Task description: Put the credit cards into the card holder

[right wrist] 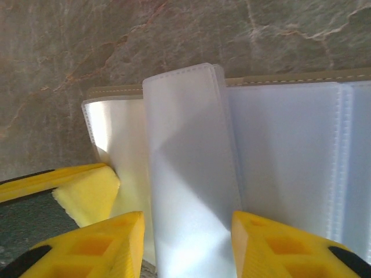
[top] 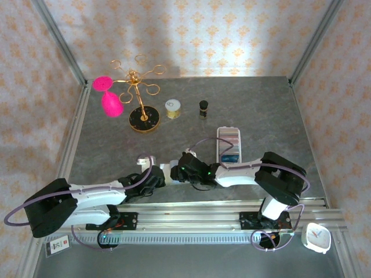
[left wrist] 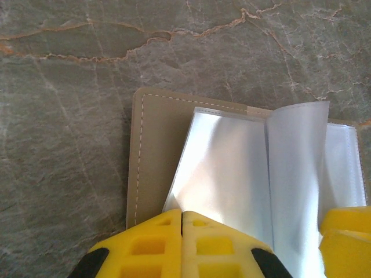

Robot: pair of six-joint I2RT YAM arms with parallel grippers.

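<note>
The card holder (left wrist: 153, 150) lies open on the grey worktop (left wrist: 69, 69), toward its near edge, between the two arms. The left claw (left wrist: 182, 221) is closed, its tips pressed together at the near edge of a clear sleeve (left wrist: 226, 168) on the holder's left half; whether it pinches that sleeve I cannot tell. The right claw (right wrist: 186, 220) has its jaws apart, with a bowed sleeve leaf rising in the gap. Just left of it, the left claw's yellow tip rests by the leftmost sleeve. Farther right and back sits a white tray (top: 220, 134).
</note>
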